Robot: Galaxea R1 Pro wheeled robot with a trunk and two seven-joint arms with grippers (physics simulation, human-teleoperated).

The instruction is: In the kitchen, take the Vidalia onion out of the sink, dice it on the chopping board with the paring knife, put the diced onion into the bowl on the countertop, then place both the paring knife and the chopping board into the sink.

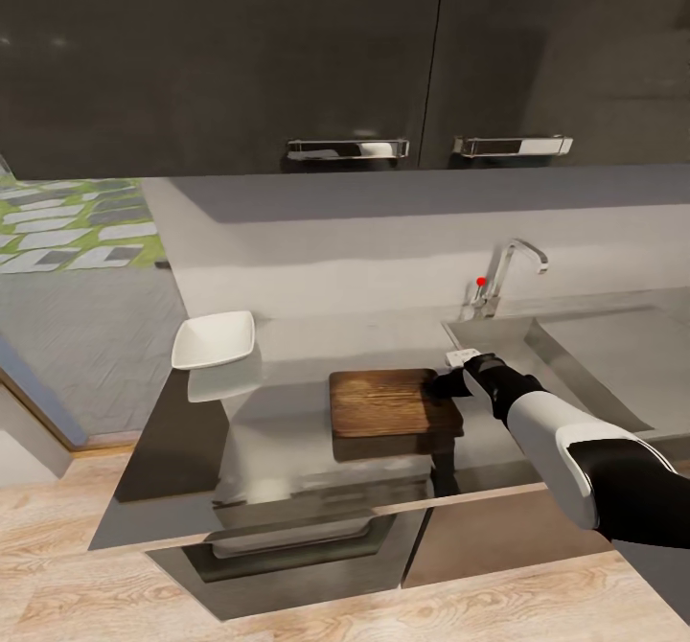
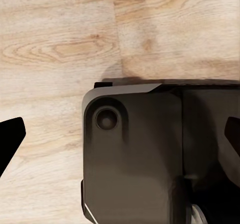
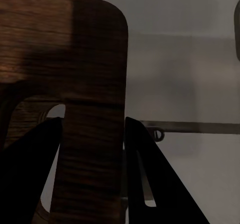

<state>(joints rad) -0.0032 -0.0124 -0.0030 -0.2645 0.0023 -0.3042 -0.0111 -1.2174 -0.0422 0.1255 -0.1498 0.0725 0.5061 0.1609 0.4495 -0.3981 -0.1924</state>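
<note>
The dark-brown chopping board (image 1: 393, 402) is held just above the grey countertop (image 1: 307, 335), just left of the sink (image 1: 585, 355). My right gripper (image 1: 448, 383) is at the board's right short edge. In the right wrist view its jaws straddle the wooden strip beside the slot handle (image 3: 55, 111), shut on the chopping board (image 3: 65, 58). The white bowl (image 1: 213, 338) stands at the counter's left end. My left gripper (image 2: 125, 129) hangs open over the wooden floor. The onion and the paring knife are out of view.
The chrome tap (image 1: 513, 273) with its red dot rises behind the sink. Dark wall cabinets (image 1: 345, 57) with chrome handles hang above. The counter's left end drops to wooden floor (image 1: 57, 527). My own dark base (image 2: 145, 159) is under the left gripper.
</note>
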